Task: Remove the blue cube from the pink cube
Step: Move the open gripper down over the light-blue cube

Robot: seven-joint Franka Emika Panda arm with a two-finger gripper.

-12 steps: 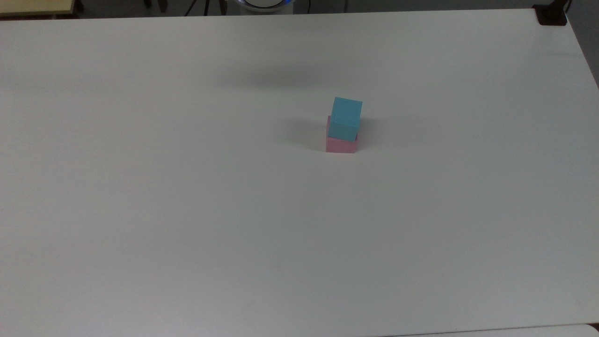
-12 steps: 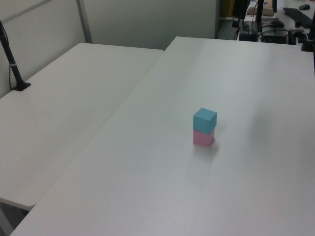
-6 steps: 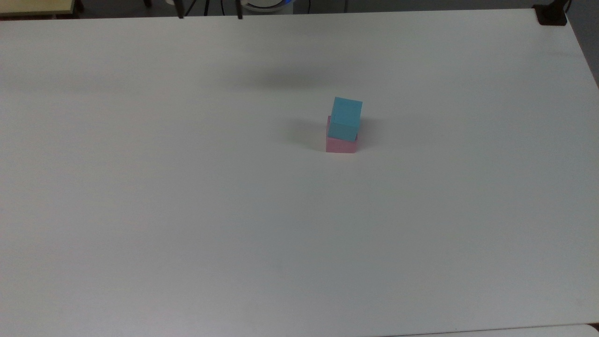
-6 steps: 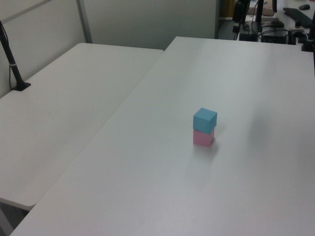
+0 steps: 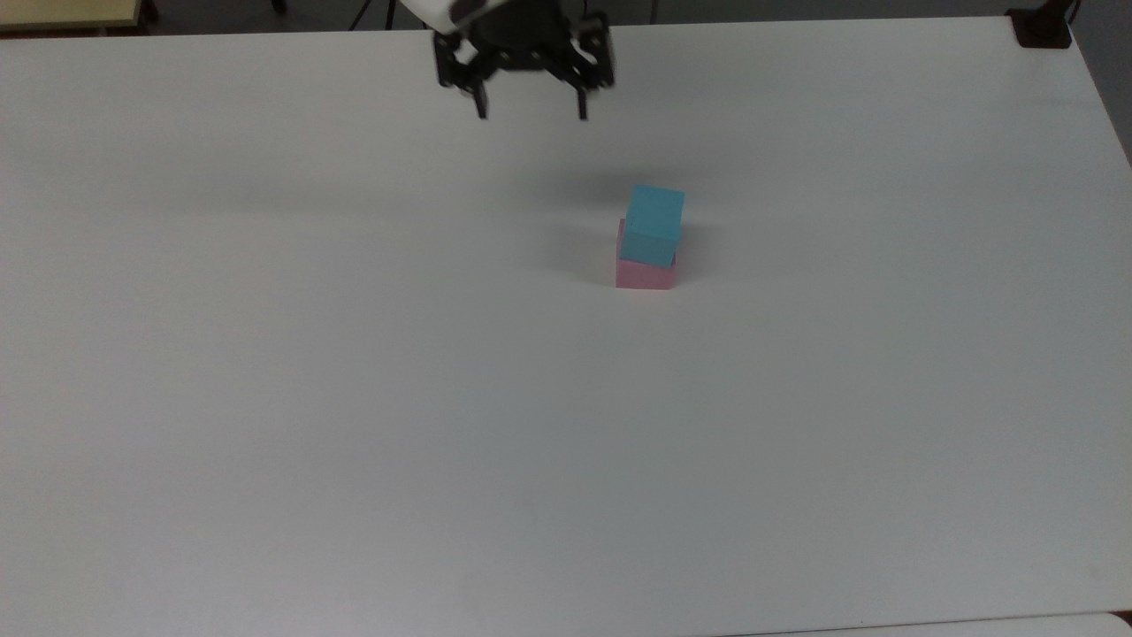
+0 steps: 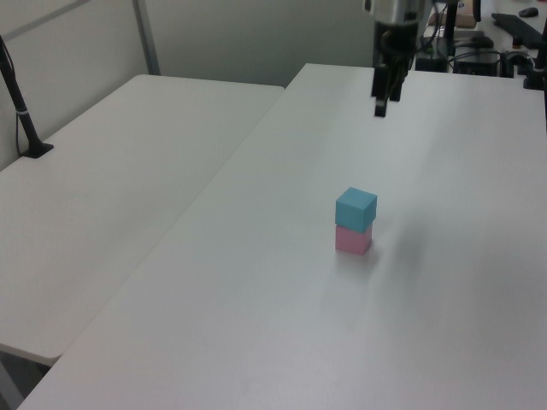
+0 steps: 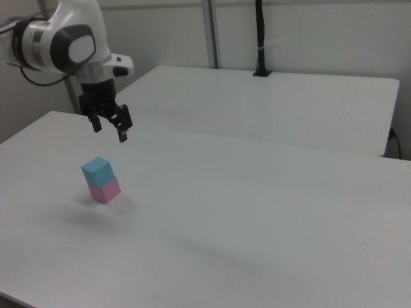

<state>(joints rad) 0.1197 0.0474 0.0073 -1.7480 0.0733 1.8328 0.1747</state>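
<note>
The blue cube (image 5: 655, 224) rests on top of the pink cube (image 5: 646, 273) on the white table, turned a little against it. The stack also appears in the left view, blue cube (image 6: 355, 208) over pink cube (image 6: 352, 240), and in the right view, blue cube (image 7: 97, 171) over pink cube (image 7: 104, 190). My gripper (image 5: 531, 112) hangs open in the air, up and to the left of the stack in the top view, with nothing between its fingers. It hovers behind the cubes in the left view as gripper (image 6: 381, 107) and above them in the right view as gripper (image 7: 111, 132).
The white table (image 5: 354, 398) stretches wide around the stack. A second white table (image 6: 111, 188) adjoins it on the left view's left, with a black post (image 6: 21, 111) clamped to it. A dark clamp (image 5: 1042, 31) sits at the top view's upper right corner.
The arm has come into sight from the top view's upper edge, and the open gripper has dropped toward the table. The cubes have not moved.
</note>
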